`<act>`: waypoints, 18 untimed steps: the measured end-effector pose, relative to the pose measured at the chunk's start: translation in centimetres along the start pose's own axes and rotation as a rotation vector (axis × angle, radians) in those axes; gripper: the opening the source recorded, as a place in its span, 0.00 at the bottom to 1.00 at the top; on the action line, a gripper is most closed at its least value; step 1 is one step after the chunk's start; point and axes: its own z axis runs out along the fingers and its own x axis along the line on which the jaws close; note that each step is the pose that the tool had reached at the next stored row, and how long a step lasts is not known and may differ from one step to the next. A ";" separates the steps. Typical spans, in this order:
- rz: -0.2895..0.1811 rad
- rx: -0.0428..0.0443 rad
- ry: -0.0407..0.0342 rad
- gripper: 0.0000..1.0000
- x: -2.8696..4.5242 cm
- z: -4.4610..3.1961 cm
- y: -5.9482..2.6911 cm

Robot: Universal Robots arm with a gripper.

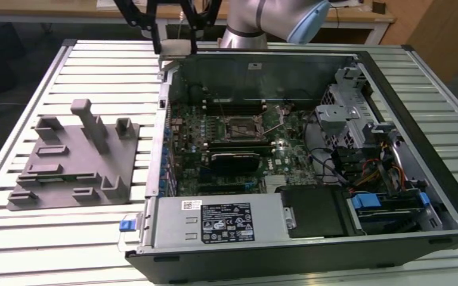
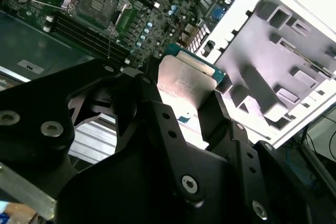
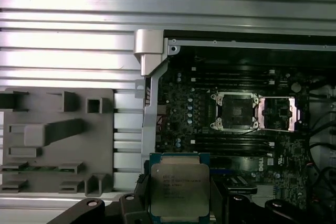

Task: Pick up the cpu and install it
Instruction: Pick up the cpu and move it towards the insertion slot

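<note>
The cpu (image 3: 179, 187), a flat square chip with a silvery top and a pale green rim, sits between my black fingers (image 3: 219, 199); my gripper (image 3: 180, 199) is shut on it. In the second wrist view the cpu (image 2: 185, 81) shows tilted between the gripper (image 2: 184, 104) fingers. In the exterior view the gripper (image 1: 175, 44) hangs with the pale cpu (image 1: 176, 49) above the far left corner of the open computer case (image 1: 420, 149). The dark square socket (image 3: 235, 111) lies on the motherboard with its metal load plate (image 3: 278, 114) flipped open; the socket (image 1: 241, 126) is some way from the gripper.
A grey plastic tray (image 1: 70, 161) with upright posts lies on the slatted table (image 1: 93, 65) at the exterior view's left of the case. Inside the case are a power supply (image 1: 213, 220), drive cage (image 1: 348, 113) and cables (image 1: 364, 173). The case's raised wall (image 1: 164, 119) stands between tray and motherboard.
</note>
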 end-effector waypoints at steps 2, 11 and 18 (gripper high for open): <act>0.000 0.0001 0.0000 0.54 -0.17 0.01 0.00; 0.000 0.0001 0.0001 0.54 -1.46 0.05 -0.01; 0.000 0.0000 0.0000 0.54 -2.04 0.07 -0.03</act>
